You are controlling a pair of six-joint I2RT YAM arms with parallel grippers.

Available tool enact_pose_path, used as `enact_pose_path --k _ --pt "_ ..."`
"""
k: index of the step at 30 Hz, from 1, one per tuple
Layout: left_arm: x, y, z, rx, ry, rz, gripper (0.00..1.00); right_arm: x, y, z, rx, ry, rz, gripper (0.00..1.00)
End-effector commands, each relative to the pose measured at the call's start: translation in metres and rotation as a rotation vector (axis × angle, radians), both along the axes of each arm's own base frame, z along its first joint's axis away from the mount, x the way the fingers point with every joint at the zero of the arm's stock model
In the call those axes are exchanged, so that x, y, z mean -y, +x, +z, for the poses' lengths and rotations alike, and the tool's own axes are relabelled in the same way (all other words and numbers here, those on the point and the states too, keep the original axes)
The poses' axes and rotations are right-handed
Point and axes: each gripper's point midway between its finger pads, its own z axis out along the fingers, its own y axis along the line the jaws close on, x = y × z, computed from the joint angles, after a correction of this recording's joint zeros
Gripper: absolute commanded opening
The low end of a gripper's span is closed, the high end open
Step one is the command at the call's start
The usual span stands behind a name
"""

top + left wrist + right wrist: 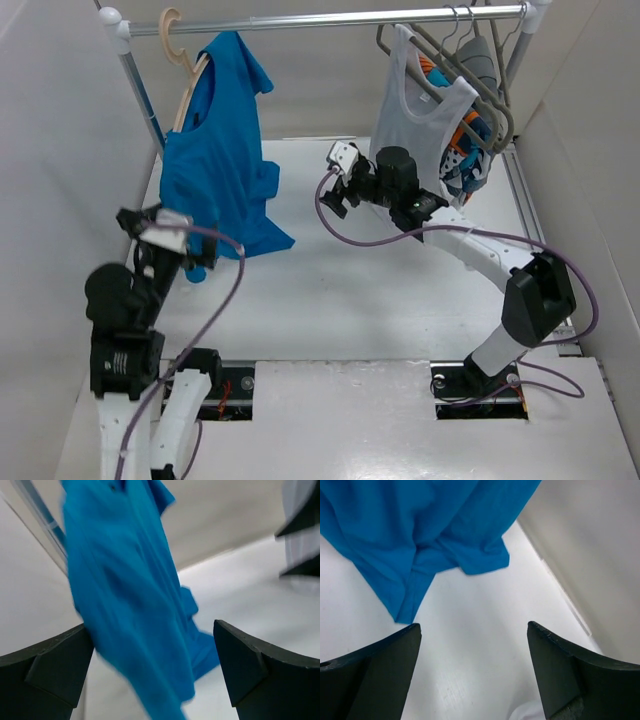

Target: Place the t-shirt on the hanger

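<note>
The bright blue t-shirt (215, 170) hangs from the pale beige wooden hanger (185, 75), whose hook sits on the rail at the far left. The shirt's lower hem hangs above the table. My left gripper (152, 215) is open just beside the shirt's lower left edge. In the left wrist view the shirt (125, 580) hangs in front of and between the spread jaws of that gripper (152, 655), not pinched. My right gripper (332, 180) is open and empty to the right of the shirt. Its wrist view shows the gripper (474, 650) over bare table, with the shirt's hem (420, 530) beyond.
A metal rail (350, 18) runs across the back. A white tank top (415, 110), grey hangers (470, 60) and an orange-teal patterned garment (465, 150) hang at its right end, just behind my right arm. A rack post (140, 90) stands left of the shirt. White walls enclose the table.
</note>
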Motion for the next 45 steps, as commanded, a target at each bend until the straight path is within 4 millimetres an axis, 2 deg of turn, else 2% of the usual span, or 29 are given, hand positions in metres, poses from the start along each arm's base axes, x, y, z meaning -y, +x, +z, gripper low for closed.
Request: enact_pose_path --k 1,3,4,5,6,7,9,11,12,13,15,17,18,19,20,21,22,24,25,26,27,32,34,45 --pt "0.009 -0.031 -0.048 0.045 0.312 -0.117 1.0 0.011 -0.012 -0.013 -0.013 -0.04 0.021 0.91" --pt "0.009 -0.052 -0.084 0.011 0.467 -0.172 1.0 0.02 -0.015 -0.033 -0.038 -0.079 0.016 0.91" --pt "0.016 -0.057 -0.107 -0.022 0.515 -0.239 1.0 0.025 -0.018 -0.038 -0.051 -0.091 0.006 0.91" --pt "0.019 -0.062 -0.12 -0.046 0.549 -0.28 1.0 0.031 -0.017 -0.049 -0.075 -0.11 -0.011 0.91" --pt "0.021 -0.064 -0.133 -0.078 0.565 -0.313 1.0 0.041 -0.016 -0.048 -0.074 -0.108 -0.029 0.91" --pt "0.023 -0.069 -0.15 -0.136 0.568 -0.345 1.0 0.05 -0.018 -0.062 -0.097 -0.126 -0.05 0.92" --pt "0.022 -0.067 -0.174 -0.224 0.588 -0.379 0.98 0.069 -0.014 -0.075 -0.118 -0.154 -0.114 0.92" --pt "0.019 -0.064 -0.213 -0.368 0.622 -0.432 0.96 0.099 -0.012 -0.087 -0.114 -0.203 -0.204 0.92" --pt "0.016 -0.061 -0.223 -0.409 0.635 -0.432 0.94 0.108 -0.015 -0.094 -0.125 -0.234 -0.231 0.93" --pt "0.014 -0.058 -0.232 -0.444 0.637 -0.428 0.94 0.12 -0.016 -0.093 -0.123 -0.244 -0.27 0.94" --pt "0.008 -0.044 -0.253 -0.522 0.622 -0.397 0.94 0.139 -0.019 -0.112 -0.134 -0.318 -0.313 0.94" --pt "0.003 -0.024 -0.261 -0.544 0.612 -0.357 0.96 0.155 -0.025 -0.126 -0.17 -0.375 -0.334 0.95" --pt "-0.001 -0.019 -0.271 -0.571 0.613 -0.334 0.97 0.16 -0.028 -0.127 -0.174 -0.396 -0.341 0.95" --pt "-0.003 -0.015 -0.276 -0.579 0.617 -0.326 0.97 0.169 -0.034 -0.139 -0.211 -0.441 -0.363 0.95" --pt "-0.004 -0.011 -0.281 -0.589 0.62 -0.32 0.97 0.178 -0.036 -0.137 -0.213 -0.447 -0.388 0.96" --pt "-0.005 -0.002 -0.285 -0.58 0.633 -0.312 0.97 0.184 -0.043 -0.147 -0.231 -0.468 -0.396 0.96" --pt "-0.008 -0.002 -0.299 -0.602 0.639 -0.302 0.97 0.192 -0.046 -0.15 -0.237 -0.476 -0.414 0.96" --pt "-0.009 0.008 -0.306 -0.573 0.645 -0.284 0.98 0.203 -0.057 -0.155 -0.245 -0.475 -0.438 0.97" --pt "-0.009 0.005 -0.319 -0.593 0.633 -0.285 0.98 0.205 -0.06 -0.155 -0.244 -0.474 -0.438 0.97" --pt "-0.009 0.005 -0.323 -0.595 0.624 -0.282 0.98 0.211 -0.065 -0.158 -0.258 -0.486 -0.437 0.97" --pt "-0.009 0.004 -0.326 -0.599 0.613 -0.278 0.98 0.212 -0.068 -0.152 -0.241 -0.473 -0.44 0.99" --pt "0.001 -0.003 -0.343 -0.665 0.527 -0.31 0.99 0.233 -0.085 -0.161 -0.238 -0.496 -0.48 0.99" --pt "-0.002 0.0 -0.343 -0.659 0.517 -0.277 0.99 0.239 -0.086 -0.162 -0.238 -0.498 -0.499 1.0" --pt "0.001 -0.002 -0.345 -0.655 0.51 -0.294 0.99 0.236 -0.083 -0.157 -0.199 -0.492 -0.475 1.0"
